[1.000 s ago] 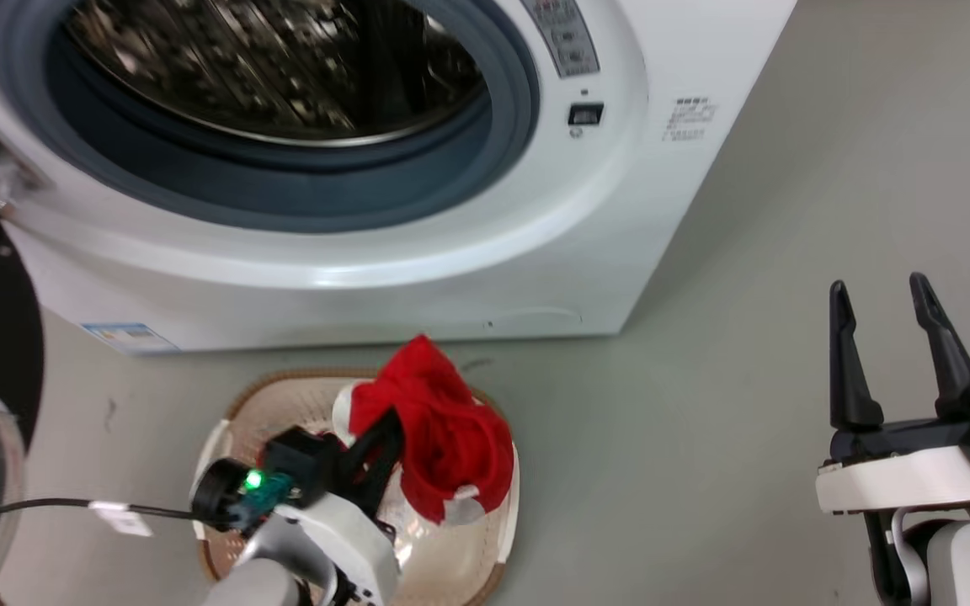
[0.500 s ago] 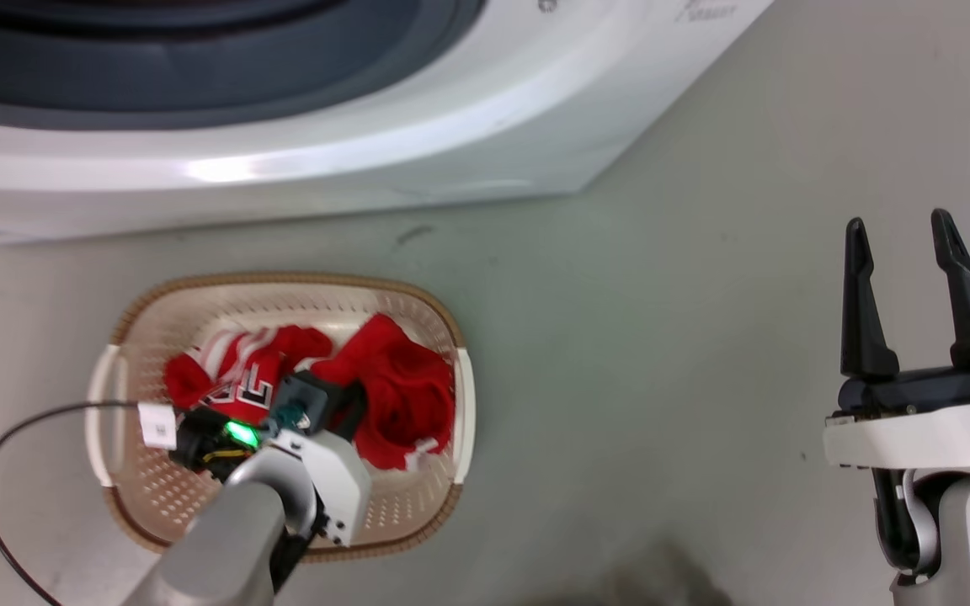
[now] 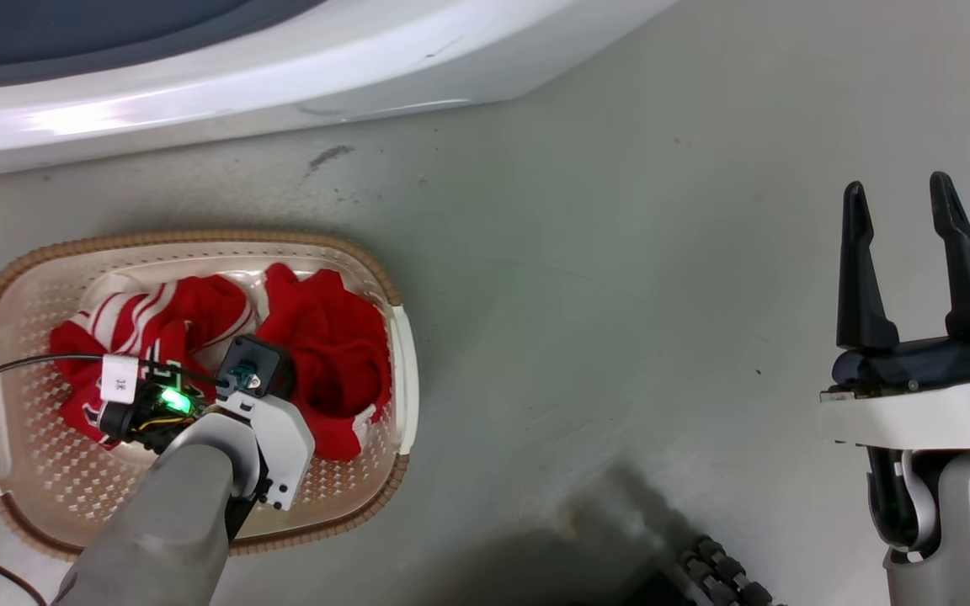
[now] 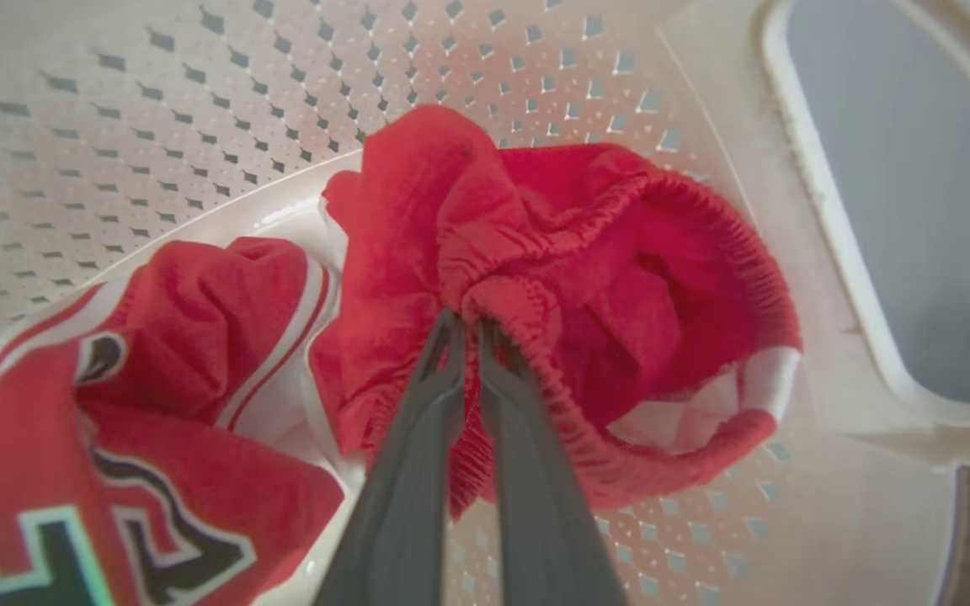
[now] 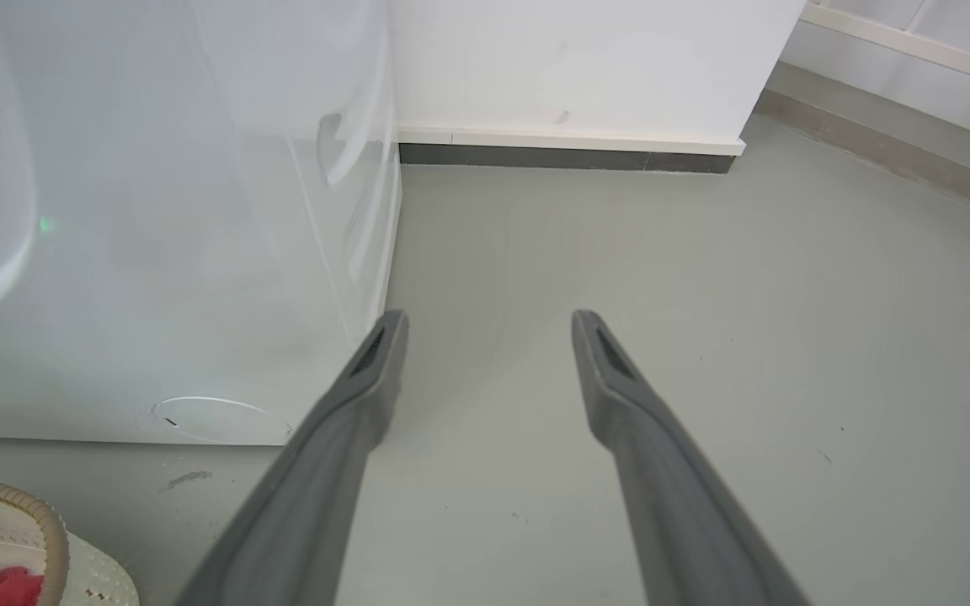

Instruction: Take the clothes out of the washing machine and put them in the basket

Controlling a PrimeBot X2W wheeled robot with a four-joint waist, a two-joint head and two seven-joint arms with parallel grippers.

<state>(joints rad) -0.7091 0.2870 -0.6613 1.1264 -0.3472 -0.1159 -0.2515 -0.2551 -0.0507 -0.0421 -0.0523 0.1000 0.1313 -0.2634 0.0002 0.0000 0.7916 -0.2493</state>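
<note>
**Item 1. Left gripper** (image 4: 466,324). Reaches down into the basket. The fingers are pressed nearly together, with a gathered, elasticated fold of the plain red garment (image 4: 603,252) pinched between the tips.

**Item 2. Plain red garment.** Bunched at the right end of the basket, close to the right-hand handle (image 4: 830,210). It appears to rest on the basket floor.

**Item 3. Jersey** (image 4: 114,421). Red with white stripes and lettering. It lies at the left end, touching the plain garment.

**Item 4. Basket** (image 3: 199,240). Stands on the floor (image 3: 620,295) just in front of the washing machine (image 3: 283,76).

*Handling note.* The step in hand is most likely the release. Spread the fingers fully before rising, then lift straight up, so the ribbed fold does not snag on a tip and get dragged over the rim.

**Item 5. Cable** (image 3: 13,366). Loops from the left wrist across the left rim. It could catch the handle there.

**Item 6. Right gripper** (image 3: 898,189). Fingers spread wide and holding nothing, over bare floor well apart from the basket.

*Clearance note.* Open floor lies to the right of the basket. The machine front crowds its far edge, so the left arm has most room upward and back toward the robot.
</note>
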